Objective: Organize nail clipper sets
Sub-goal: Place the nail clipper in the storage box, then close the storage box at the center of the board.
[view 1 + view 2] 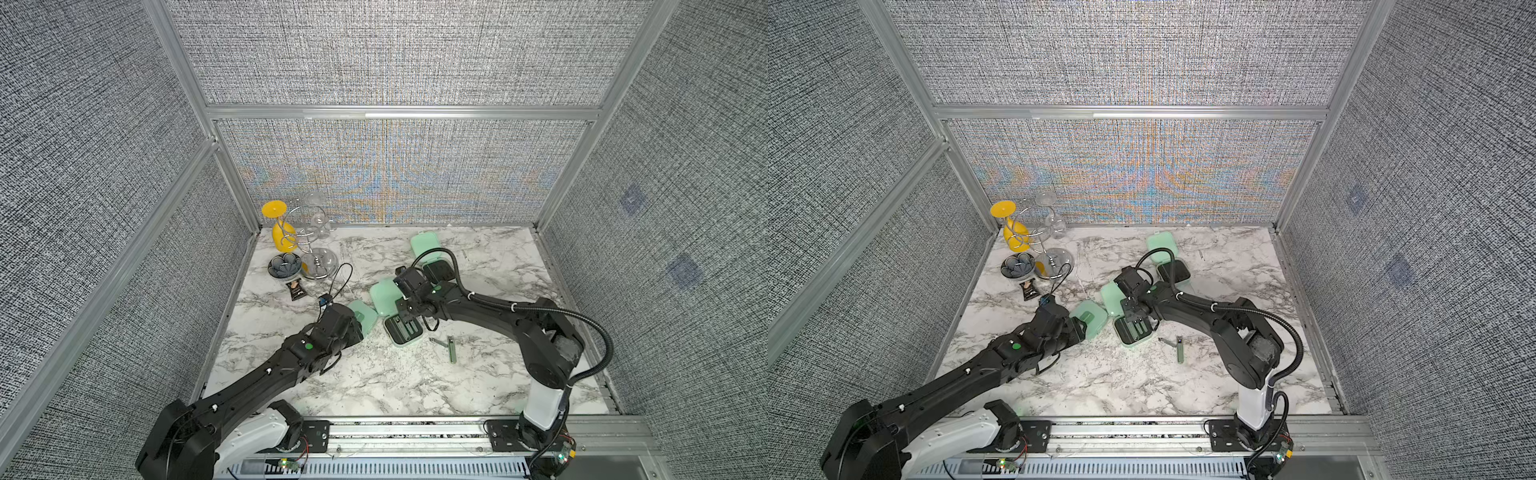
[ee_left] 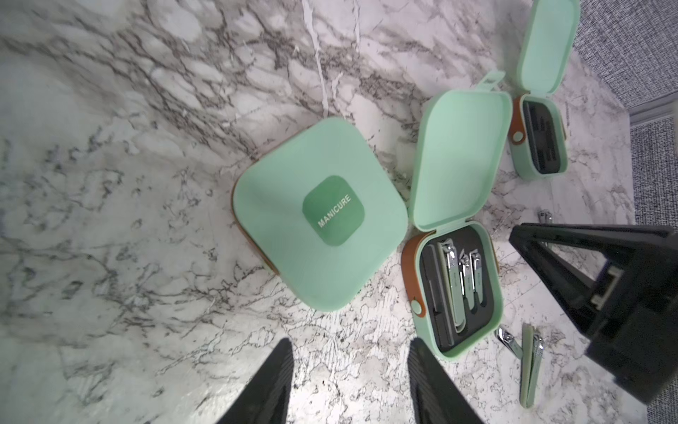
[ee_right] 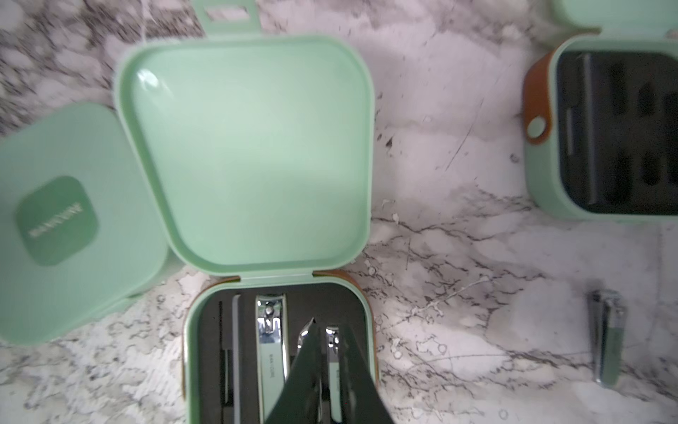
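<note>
Three mint-green nail clipper cases lie mid-table. The closed case [image 1: 365, 316] [image 2: 319, 213], labelled MANICURE, sits just beyond my left gripper [image 2: 352, 367], which is open over bare marble. The middle case [image 1: 411, 338] [image 3: 249, 154] lies open, with several clippers in its black tray. My right gripper [image 3: 328, 326] [image 1: 405, 322] hangs over that tray, its jaws narrowly apart on either side of a small clipper [image 3: 334, 367] resting in its slot. A third case [image 1: 426, 245] [image 3: 605, 132] is open at the back, its tray mostly bare. Three loose clippers [image 1: 451, 347] [image 2: 530, 370] lie on the marble.
At the back left stand a wire rack with a yellow glass [image 1: 282, 232] and a clear glass [image 1: 318, 216], a dark flower-shaped dish [image 1: 284, 266] and a small black packet [image 1: 297, 291]. Fabric walls on metal rails enclose the marble table [image 1: 415, 382].
</note>
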